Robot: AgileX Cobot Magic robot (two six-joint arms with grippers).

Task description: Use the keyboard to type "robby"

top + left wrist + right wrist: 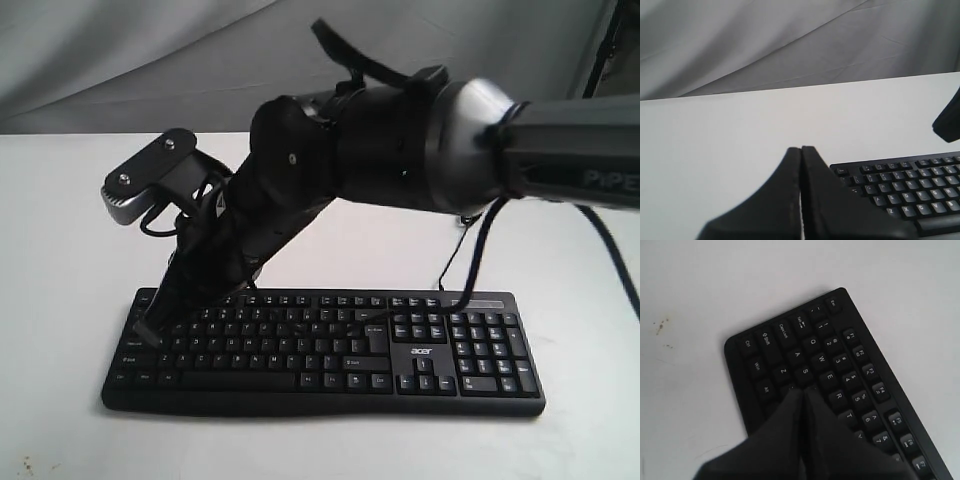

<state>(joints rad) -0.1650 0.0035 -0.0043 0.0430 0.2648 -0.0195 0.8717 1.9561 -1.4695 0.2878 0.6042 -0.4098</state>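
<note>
While the keyboard (330,350) lies flat on the white table (60,250), long axis left-right and legends upright to the exterior camera, the right gripper (804,389) sits clenched, empty, over the left letter keys. Left gripper (801,148) also clenched, off the Esc end. Matte black plastic; arm hides upper-left keys.

I have the keyboard (330,350) lying across the near middle of the table (60,250), its number pad (492,350) at the right end, and the cloth backdrop (150,60) hangs behind the table's far edge. My right gripper (802,391) reaches in from the right, across the keyboard, and sits over the letter keys near its left end. My left gripper (801,149) hangs above bare table just off that same left end.
</note>
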